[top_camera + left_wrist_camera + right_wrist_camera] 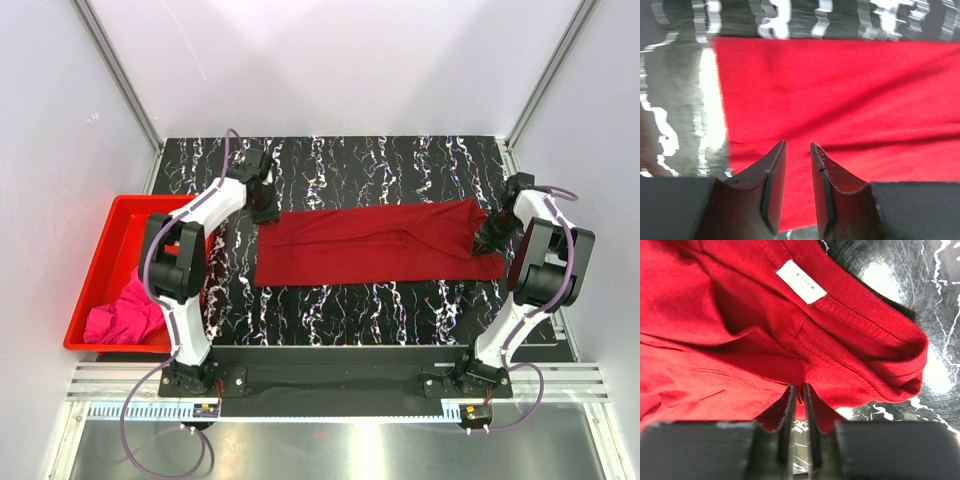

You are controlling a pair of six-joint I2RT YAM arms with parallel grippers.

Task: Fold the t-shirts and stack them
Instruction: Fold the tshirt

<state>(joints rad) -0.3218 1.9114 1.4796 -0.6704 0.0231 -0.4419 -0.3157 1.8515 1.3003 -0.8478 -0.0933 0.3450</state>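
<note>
The crimson t-shirt [380, 245] lies folded into a long band across the middle of the table. My left gripper [263, 208] hovers at its far left corner. In the left wrist view the jaws [798, 145] stand open, a gap between them, with flat red cloth [850, 100] below. My right gripper [490, 238] is at the shirt's right end. In the right wrist view the fingers [799, 386] are shut on a fold of the cloth near the collar, whose white label [801, 281] shows. The pink t-shirt [125, 318] lies crumpled in the bin.
A red plastic bin [110, 225] stands at the table's left edge beside the left arm. The black marbled tabletop [380, 300] shows in front of and behind the shirt. White walls close in the back and sides.
</note>
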